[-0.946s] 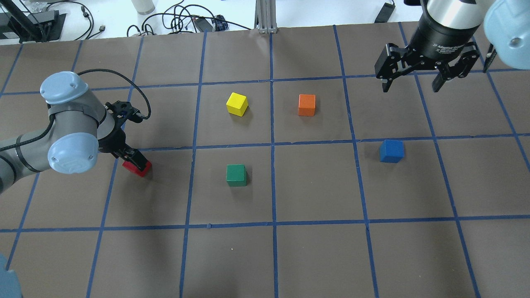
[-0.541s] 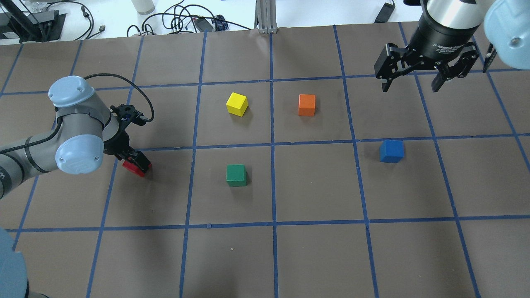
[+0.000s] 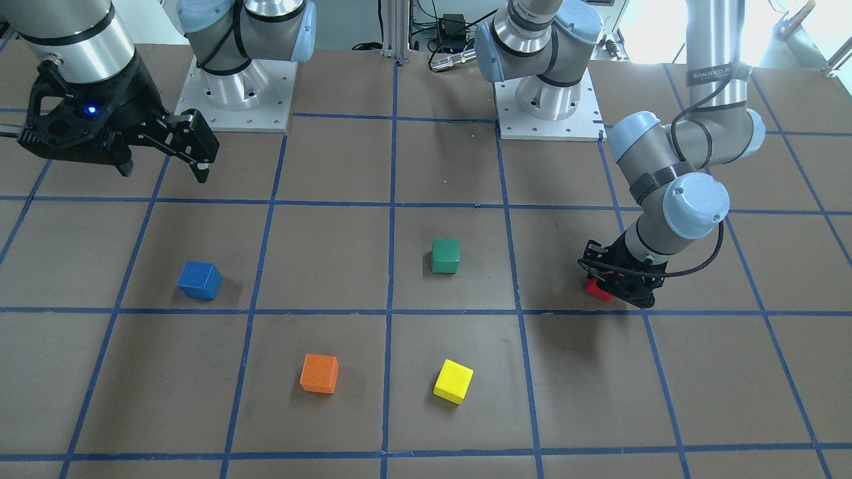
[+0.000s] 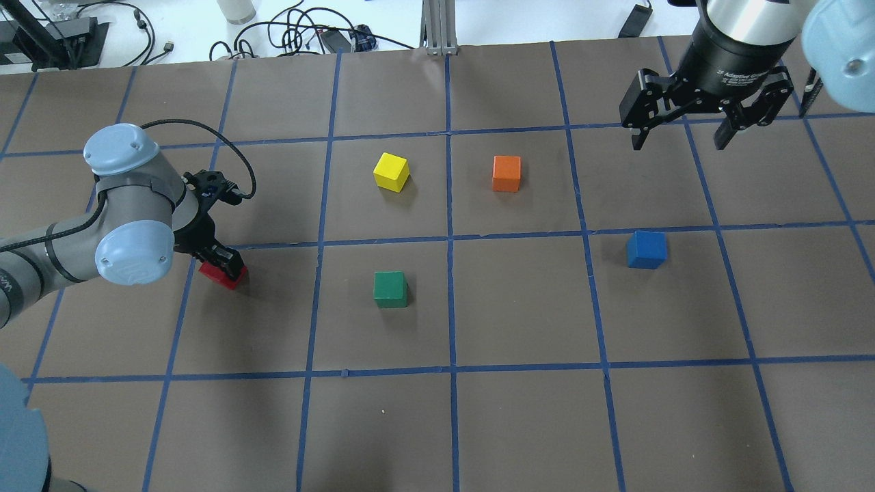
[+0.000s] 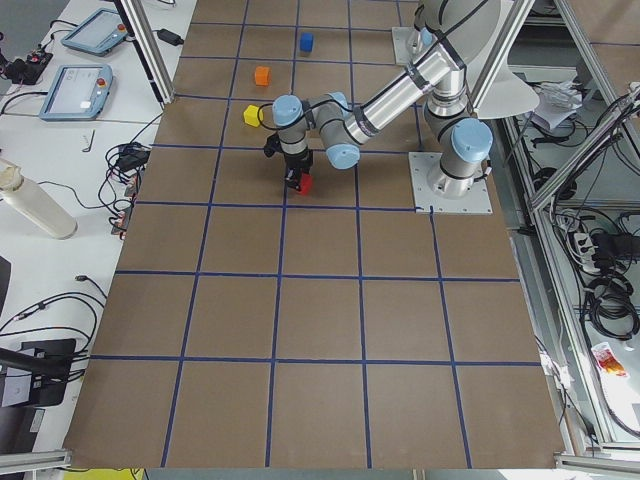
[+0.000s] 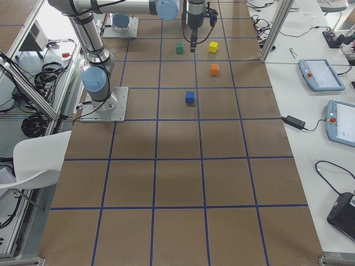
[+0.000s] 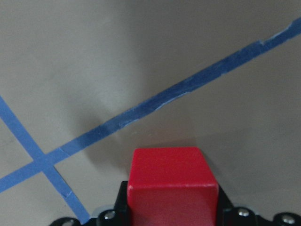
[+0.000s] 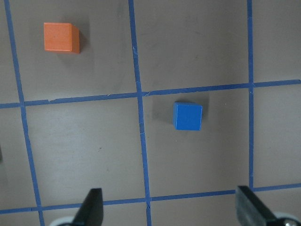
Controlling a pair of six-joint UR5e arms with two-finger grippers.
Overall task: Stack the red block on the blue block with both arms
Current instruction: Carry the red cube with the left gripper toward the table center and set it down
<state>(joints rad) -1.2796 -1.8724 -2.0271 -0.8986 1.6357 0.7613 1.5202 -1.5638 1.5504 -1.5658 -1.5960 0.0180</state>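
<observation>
matte red block (image 4: 219, 279) clamped in left hand (image 4: 220, 264); right hand (image 4: 678, 141) spread wide, empty

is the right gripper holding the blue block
No, the right gripper hangs open and empty, well apart from the blue block.

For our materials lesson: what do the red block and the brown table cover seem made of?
Red block: likely painted wood or hard plastic; matte faces, crisp edges, no glare. Table cover: apparently brown paper or card; flat, matte, with blue tape lines stuck on.
</observation>
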